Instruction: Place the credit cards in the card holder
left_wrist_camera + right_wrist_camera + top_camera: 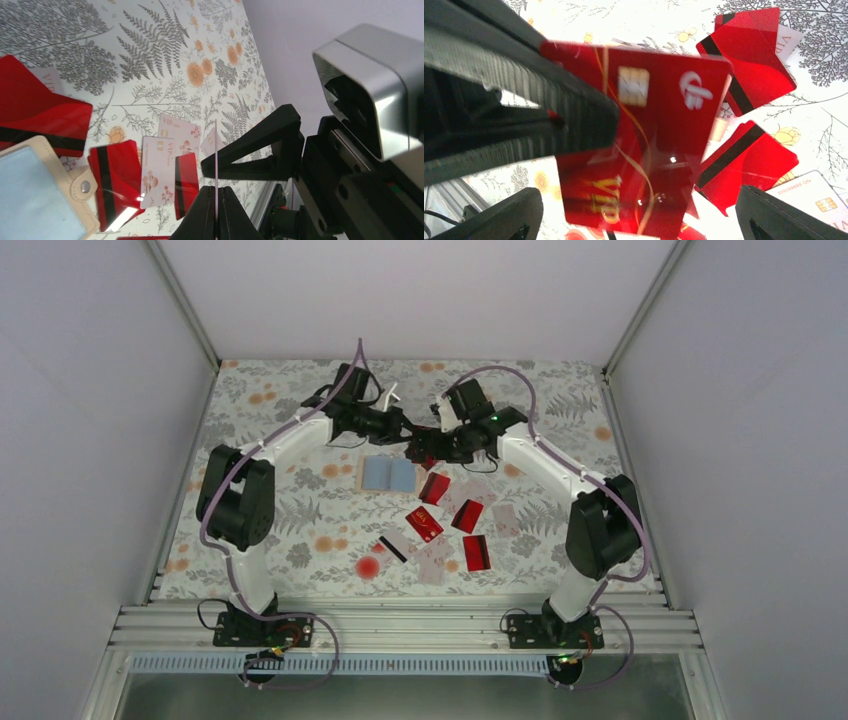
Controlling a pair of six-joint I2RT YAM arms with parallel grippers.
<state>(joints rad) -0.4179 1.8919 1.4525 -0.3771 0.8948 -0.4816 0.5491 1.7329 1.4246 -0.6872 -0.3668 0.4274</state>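
A red VIP credit card point(659, 130) hangs above the table, seen edge-on as a thin line point(216, 150) in the left wrist view. My left gripper point(216, 189) is shut on it. My right gripper point(640, 200) is open wide around the same card, with neither of its pads touching it. Both grippers meet at the middle back point(418, 440). The card holder point(388, 475) lies open just in front of them, showing its light blue lining point(30, 200). Several red and pale credit cards point(424, 523) lie scattered to its right and front.
A round red blot point(368, 567) marks the flowered cloth near the front. A white card with a black stripe point(395, 546) lies beside it. Grey walls point(100, 440) close the table in on the left, right and back, and a metal rail point(400, 625) runs along the near edge.
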